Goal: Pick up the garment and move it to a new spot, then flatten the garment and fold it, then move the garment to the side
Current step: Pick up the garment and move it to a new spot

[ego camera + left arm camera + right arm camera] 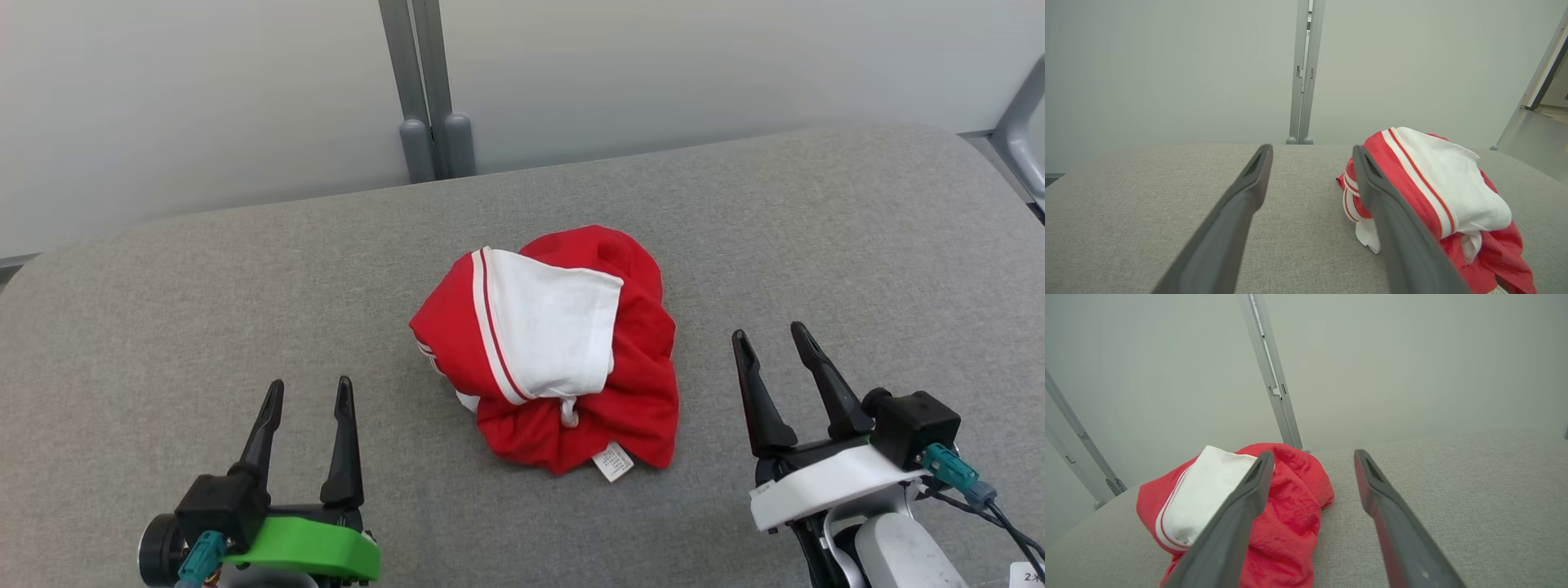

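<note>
Head view: the crumpled red-and-white garment [563, 351] lies mid-frame on the grey fabric surface [204, 286]; the left gripper [310, 382] at lower left and the right gripper [769, 331] at lower right flank it, both spread wide, empty, clear of the cloth. Left wrist view: the garment [1453, 183] sits right of centre, partly behind the right-hand finger. Right wrist view: the garment [1290, 514] sits lower left, partly behind the left-hand finger.

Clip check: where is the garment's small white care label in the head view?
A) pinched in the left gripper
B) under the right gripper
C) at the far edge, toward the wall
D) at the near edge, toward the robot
D: the care label pokes out from the near edge of the crumpled red and white garment, clear of the open left gripper and right gripper.
</note>
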`<state>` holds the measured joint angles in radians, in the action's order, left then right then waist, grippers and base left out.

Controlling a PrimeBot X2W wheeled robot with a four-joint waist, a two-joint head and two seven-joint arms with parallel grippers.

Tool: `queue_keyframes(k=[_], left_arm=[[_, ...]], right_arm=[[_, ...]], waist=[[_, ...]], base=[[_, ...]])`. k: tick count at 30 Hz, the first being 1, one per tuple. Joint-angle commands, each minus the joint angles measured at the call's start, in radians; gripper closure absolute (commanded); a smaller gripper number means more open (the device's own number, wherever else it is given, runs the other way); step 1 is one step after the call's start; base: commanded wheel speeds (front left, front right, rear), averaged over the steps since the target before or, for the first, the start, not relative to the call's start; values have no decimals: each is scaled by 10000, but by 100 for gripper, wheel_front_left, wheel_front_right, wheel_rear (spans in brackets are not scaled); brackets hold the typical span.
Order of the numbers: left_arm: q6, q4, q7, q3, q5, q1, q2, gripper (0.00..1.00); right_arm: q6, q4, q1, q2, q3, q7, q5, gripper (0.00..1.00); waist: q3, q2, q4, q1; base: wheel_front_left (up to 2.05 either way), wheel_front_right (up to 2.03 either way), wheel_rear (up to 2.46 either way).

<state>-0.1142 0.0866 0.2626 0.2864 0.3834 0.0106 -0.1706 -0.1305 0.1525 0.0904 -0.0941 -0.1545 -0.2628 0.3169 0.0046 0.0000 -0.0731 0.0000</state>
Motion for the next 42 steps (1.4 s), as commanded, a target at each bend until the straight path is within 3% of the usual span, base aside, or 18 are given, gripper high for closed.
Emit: queue_keyframes(k=[1, 8, 18, 28, 38, 42], left_arm=[[49, 39, 26, -22, 26, 98, -6, 0], [435, 44, -594, 186, 354, 807, 57, 0], [1220, 765, -2963, 656, 1273, 2937, 262, 0], [1862, 3089, -4725, 1202, 1622, 5500, 518, 0], [2216, 5782, -5473, 1584, 2001, 7319, 811, 0], [2296, 6278, -5220, 1685, 2096, 7518, 852, 0]], right_arm=[[-4, -12, 30, -15, -23, -28, 91, 0], [-4, 16, 142, 35, -23, -28, 103, 0], [-4, -21, 440, 62, -142, -28, 121, 0], [-4, -93, 826, 158, -140, -28, 188, 0], [-4, -37, 1083, 236, -160, -28, 219, 0], [-4, -33, 1043, 250, -87, -28, 203, 0]], waist=[[17, 0, -10, 0], [89, 0, -33, 0], [496, 0, -329, 0], [1190, 0, -910, 0], [1550, 0, -1218, 0], [1540, 0, -1205, 0]], base=[[0, 0, 0], [0, 0, 0], [0, 0, 0], [0, 0, 0], [0, 0, 0], [0, 0, 0]])
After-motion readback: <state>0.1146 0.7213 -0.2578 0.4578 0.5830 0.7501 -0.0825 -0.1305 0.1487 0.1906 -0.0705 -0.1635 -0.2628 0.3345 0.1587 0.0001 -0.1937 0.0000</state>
